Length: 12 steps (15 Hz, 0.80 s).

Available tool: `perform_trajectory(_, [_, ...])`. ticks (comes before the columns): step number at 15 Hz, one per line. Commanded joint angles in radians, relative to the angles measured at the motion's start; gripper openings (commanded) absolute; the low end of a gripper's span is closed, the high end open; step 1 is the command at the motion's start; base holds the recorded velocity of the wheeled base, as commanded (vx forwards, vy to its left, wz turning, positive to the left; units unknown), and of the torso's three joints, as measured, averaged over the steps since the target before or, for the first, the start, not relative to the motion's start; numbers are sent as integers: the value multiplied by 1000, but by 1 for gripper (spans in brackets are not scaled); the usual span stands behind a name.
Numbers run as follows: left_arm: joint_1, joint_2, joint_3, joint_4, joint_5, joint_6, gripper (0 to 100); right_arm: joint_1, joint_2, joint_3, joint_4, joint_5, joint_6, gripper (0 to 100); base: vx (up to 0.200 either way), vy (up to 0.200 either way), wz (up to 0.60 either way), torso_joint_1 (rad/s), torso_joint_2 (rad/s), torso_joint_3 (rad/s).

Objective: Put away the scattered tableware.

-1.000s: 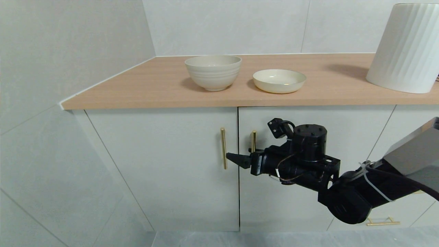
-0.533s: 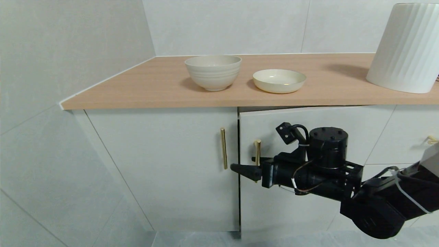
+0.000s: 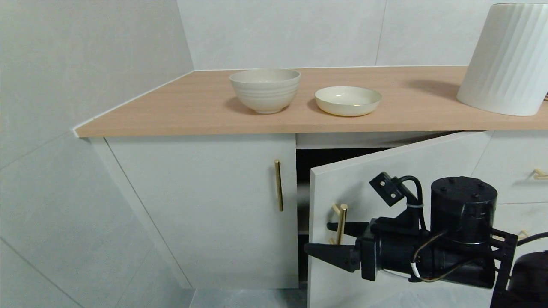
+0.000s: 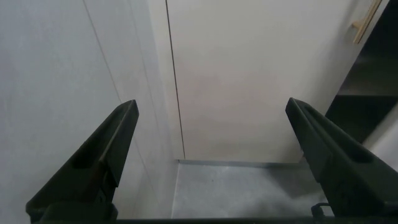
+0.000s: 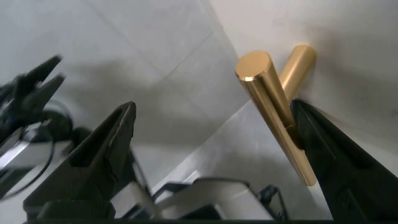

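A deep ribbed cream bowl (image 3: 264, 90) and a shallow cream dish (image 3: 348, 100) stand side by side on the wooden counter (image 3: 192, 115). Below them the right cabinet door (image 3: 385, 171) stands partly ajar, with a dark gap beside it. My right gripper (image 3: 336, 239) is open and hooked around that door's gold handle (image 3: 341, 220). In the right wrist view the handle (image 5: 273, 106) rests against one finger (image 5: 329, 168) of the gripper (image 5: 217, 162). My left gripper (image 4: 211, 162) is open and empty, low before the shut left door (image 4: 249, 81).
A tall white ribbed container (image 3: 505, 60) stands on the counter at the right. The left door (image 3: 205, 205) has a gold handle (image 3: 278, 185). Tiled wall runs along the left, and drawers with gold pulls (image 3: 539, 173) lie to the right.
The right cabinet door has swung from shut to partly ajar. My right gripper has drawn back toward me, with the handle between its fingers.
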Motion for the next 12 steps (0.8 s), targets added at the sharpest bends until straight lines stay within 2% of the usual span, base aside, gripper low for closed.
perform_trajectory(1, [0,0,0,-1,0,4,100,15,-47,27,-4,4,1,100,0,0,0,0,0,0])
perform_trajectory(2, [0,0,0,-1,-2,10,100,15,-48,28,-4,4,1,100,0,0,0,0,0,0])
perform_trajectory(4, [0,0,-17,-6,-14,42,100,15,-48,33,-4,4,2,100,0,0,0,0,0,0])
perform_trajectory(5, [-1,2,-94,9,-35,45,100,15,-47,33,-4,4,2,100,0,0,0,0,0,0])
perform_trajectory(7, [-24,77,-265,72,-164,45,100,15,-47,33,-4,4,2,100,0,0,0,0,0,0])
perform_trajectory(8, [-26,184,-387,126,-255,45,100,15,-47,31,-4,4,2,100,0,0,0,0,0,0])
perform_trajectory(9, [-26,270,-449,150,-293,47,100,15,-47,31,-4,4,2,100,0,0,0,0,0,0])
perform_trajectory(10, [-27,445,-537,157,-359,47,100,16,-47,31,-4,5,1,100,0,0,0,0,0,0])
perform_trajectory(12, [-32,675,-611,154,-460,51,100,21,-44,31,-4,4,2,100,0,0,0,0,0,0])
